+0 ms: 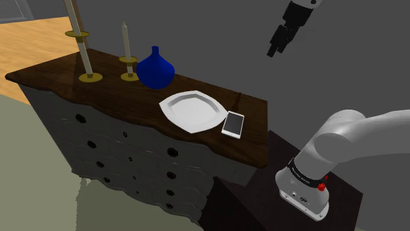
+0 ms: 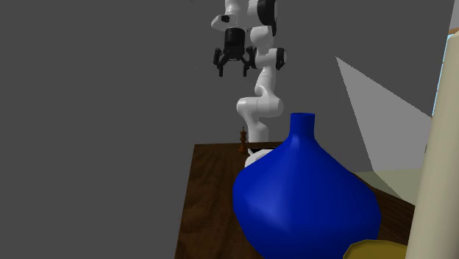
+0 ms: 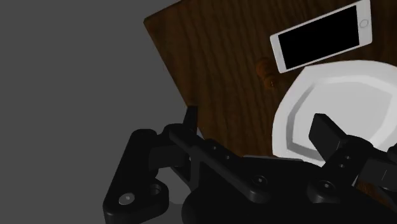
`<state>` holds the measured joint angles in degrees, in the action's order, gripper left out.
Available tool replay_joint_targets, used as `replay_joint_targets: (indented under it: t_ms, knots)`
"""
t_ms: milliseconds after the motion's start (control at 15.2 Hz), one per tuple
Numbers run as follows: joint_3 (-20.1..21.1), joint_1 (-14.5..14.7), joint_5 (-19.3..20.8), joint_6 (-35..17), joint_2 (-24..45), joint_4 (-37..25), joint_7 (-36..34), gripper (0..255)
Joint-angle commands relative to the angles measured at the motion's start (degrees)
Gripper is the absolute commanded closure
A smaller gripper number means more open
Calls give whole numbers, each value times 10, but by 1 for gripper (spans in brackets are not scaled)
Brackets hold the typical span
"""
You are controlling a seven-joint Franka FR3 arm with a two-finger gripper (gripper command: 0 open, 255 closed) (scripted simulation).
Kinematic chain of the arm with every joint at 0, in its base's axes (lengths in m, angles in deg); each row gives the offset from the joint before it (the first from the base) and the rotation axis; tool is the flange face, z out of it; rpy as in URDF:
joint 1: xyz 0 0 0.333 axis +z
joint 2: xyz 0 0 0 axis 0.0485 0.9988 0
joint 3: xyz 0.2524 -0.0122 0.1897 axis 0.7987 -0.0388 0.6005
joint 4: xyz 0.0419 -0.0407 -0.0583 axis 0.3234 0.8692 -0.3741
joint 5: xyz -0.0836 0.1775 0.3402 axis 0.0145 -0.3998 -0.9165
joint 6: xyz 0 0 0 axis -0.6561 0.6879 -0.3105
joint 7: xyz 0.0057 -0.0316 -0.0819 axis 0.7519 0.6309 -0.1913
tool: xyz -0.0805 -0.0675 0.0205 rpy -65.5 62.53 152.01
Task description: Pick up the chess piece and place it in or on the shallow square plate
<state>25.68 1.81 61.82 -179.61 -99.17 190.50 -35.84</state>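
Approaching is judged the step in hand; nothing is grasped yet.

Shoulder view: the all-black two-finger pincer [image 1: 273,51] is hung high above the dark wooden desk [image 1: 118,98], well apart from the shallow white square plate [image 1: 192,110].

Second exterior view: the pincer is spread wide, empty, touching nothing. The small brown chess piece [image 2: 243,140] is stood upright near the desk's far end.

Wrist view: the piece is seen just beside the plate rim and the white smartphone [image 3: 321,35]. Next, descent and centring over the piece are called for.

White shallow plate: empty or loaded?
Empty: the white shallow square plate is bare; the small brown chess piece sits beside its rim on the dark wooden top.
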Motion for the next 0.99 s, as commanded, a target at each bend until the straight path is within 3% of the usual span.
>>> replay_joint_targets:
  t_ms: [0,924]
  knots:
    - [0,0,0,0,0,0,0,0]
    - [90,-24,-69,-198,148,127,-228,0]
